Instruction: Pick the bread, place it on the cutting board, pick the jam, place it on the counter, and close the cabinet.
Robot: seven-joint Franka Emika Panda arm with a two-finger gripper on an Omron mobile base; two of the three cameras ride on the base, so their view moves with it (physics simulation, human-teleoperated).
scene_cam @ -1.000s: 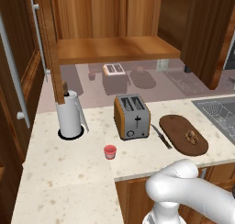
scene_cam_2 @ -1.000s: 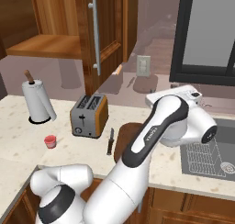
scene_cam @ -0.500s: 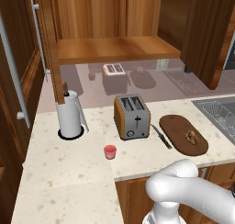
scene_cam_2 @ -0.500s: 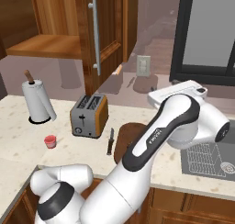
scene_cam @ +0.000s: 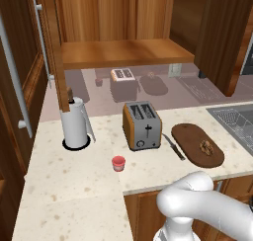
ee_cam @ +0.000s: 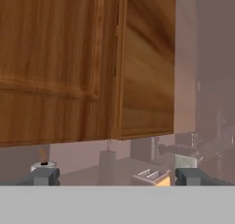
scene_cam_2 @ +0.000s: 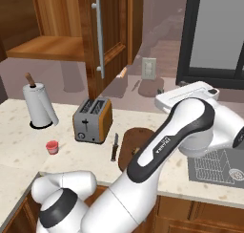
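Bread (scene_cam: 206, 146) on board (scene_cam: 197, 144), jam (scene_cam: 118, 163) on counter (scene_cam: 74, 185); we face the cabinet (ee_cam: 69, 67) door, stiff, probably pushed at its far edge; fingers (ee_cam: 43, 176) apart.

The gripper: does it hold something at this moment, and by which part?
Nothing is held. The gripper is open with an empty gap; the jam stands on the counter and the bread lies on the cutting board.

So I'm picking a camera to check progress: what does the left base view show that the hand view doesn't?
Left base view alone: the small dark-brown knotted bread lying on the dark oval wooden cutting board, and the small red jam jar on the beige speckled counter. Hand view alone: the open gripper facing a wooden cabinet door. Both: the toaster.
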